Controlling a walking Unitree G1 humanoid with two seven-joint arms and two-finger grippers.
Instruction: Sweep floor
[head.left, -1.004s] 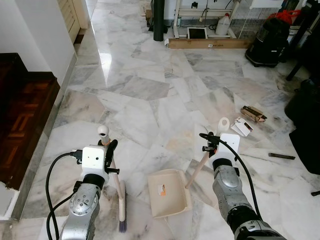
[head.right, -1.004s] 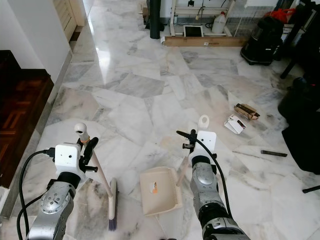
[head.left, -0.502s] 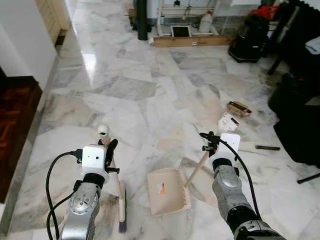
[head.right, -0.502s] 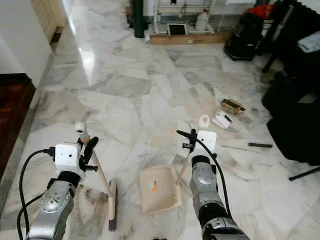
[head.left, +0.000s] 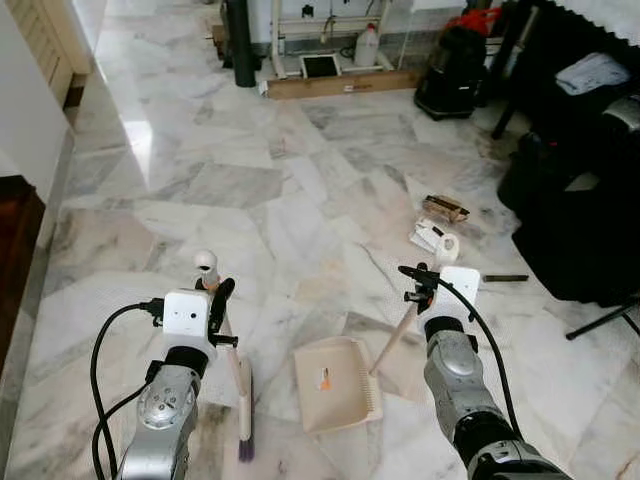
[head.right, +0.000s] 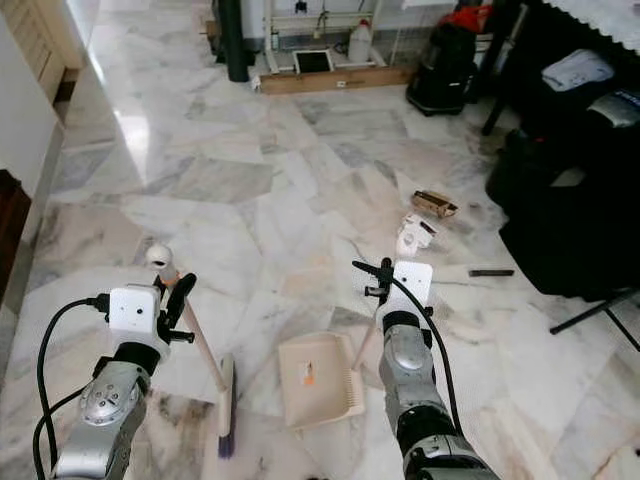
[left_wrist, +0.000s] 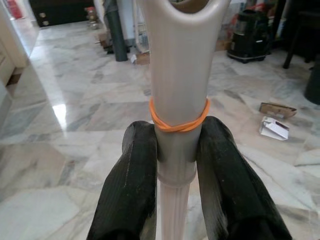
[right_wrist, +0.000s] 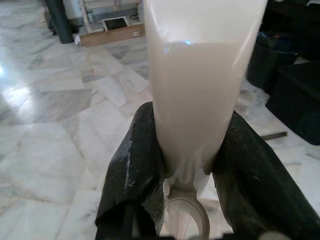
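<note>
1. Left eye view: the left gripper (head.left: 213, 300) holds the broom (head.left: 238, 385) by its upper handle. The bristle head rests on the marble floor (head.left: 250, 190) at about 7 o'clock in the frame. The right gripper (head.left: 425, 290) holds the dustpan (head.left: 335, 382) by its long handle. The cream pan lies flat just beside the broom head, at 6 o'clock.
2. Right eye view: litter lies at 2 o'clock, well apart from the pan: a brown box (head.right: 433, 203), white paper scraps (head.right: 413, 232) and a dark strip (head.right: 490, 271).
3. Judgement: the step in hand is carrying both tools toward the litter. Keep the pan lip flat on the floor, mouth toward the scraps. Draw the bristles toward the pan in short strokes.
4. Left wrist view: both black fingers (left_wrist: 132, 180) clamp the pale broom handle just below an orange rubber band (left_wrist: 179, 120).
5. Right wrist view: the fingers (right_wrist: 135, 165) close narrowly on the cream dustpan handle. Its hanging loop shows between them.
</note>
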